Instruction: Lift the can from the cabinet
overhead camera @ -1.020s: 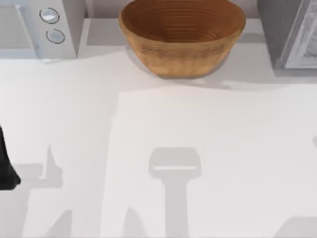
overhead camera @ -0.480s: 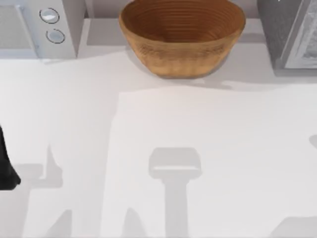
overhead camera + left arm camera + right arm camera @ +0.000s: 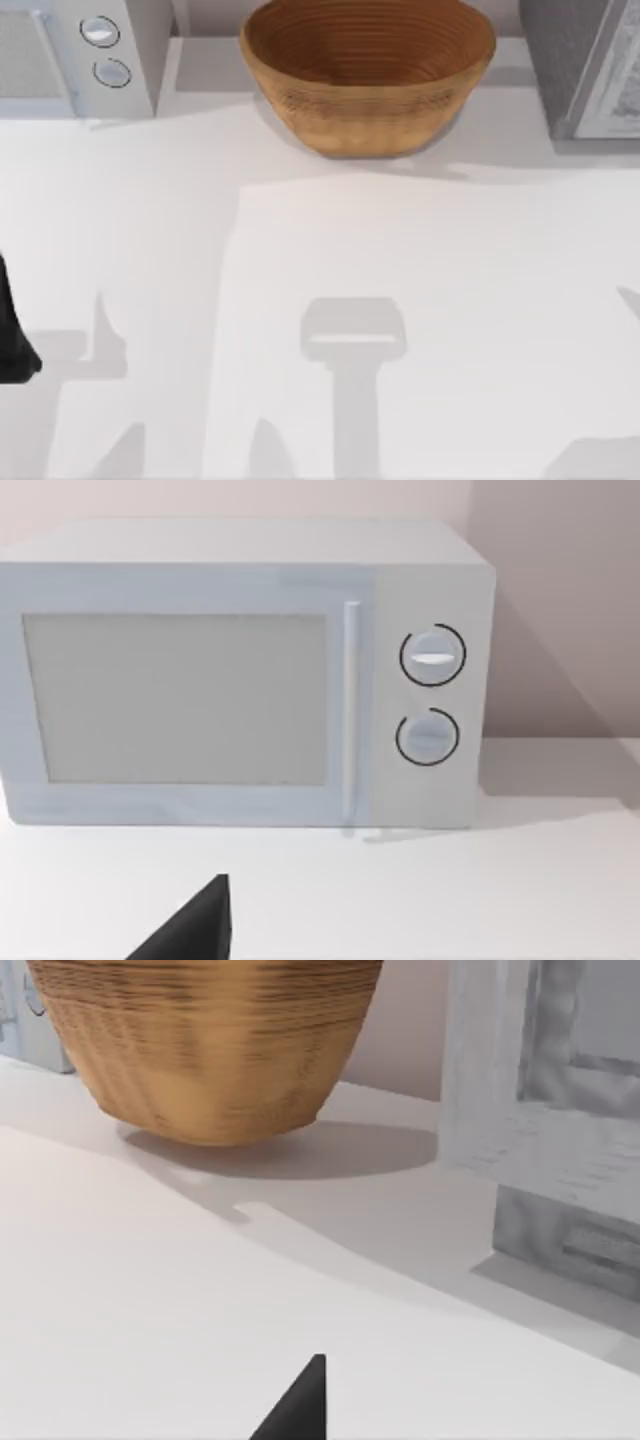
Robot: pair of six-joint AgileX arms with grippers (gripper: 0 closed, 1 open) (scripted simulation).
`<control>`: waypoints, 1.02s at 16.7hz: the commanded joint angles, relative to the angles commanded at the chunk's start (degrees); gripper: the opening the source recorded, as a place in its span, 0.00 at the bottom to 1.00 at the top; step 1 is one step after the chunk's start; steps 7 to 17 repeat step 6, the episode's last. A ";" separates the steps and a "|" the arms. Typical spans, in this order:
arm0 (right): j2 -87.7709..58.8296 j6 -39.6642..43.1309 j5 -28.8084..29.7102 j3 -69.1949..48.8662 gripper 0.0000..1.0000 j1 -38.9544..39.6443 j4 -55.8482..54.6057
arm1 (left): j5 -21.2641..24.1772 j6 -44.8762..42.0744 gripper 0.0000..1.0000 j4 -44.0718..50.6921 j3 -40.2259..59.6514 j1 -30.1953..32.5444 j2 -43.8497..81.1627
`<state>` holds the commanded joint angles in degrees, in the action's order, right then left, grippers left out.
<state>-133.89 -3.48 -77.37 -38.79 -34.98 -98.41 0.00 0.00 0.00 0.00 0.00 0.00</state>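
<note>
Top view — ribbed woven basket [image 3: 367, 75] (round), smooth boxy microwave [image 3: 75, 55]

The cabinet [image 3: 590, 70] is standing at the table's far right corner, pale grey with a mottled, whitewashed finish. In the right wrist view its front [image 3: 560, 1110] is showing a framed panel, perhaps a door; what is sitting inside it cannot be made out.
</note>
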 joint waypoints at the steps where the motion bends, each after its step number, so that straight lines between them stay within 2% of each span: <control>1: 0.00 0.00 0.00 0.00 1.00 0.00 0.00 | 0.00 0.00 1.00 0.00 0.00 0.00 0.00; 17: 0.00 0.00 0.00 0.00 1.00 0.00 0.00 | 0.00 0.00 1.00 0.00 0.00 0.00 0.00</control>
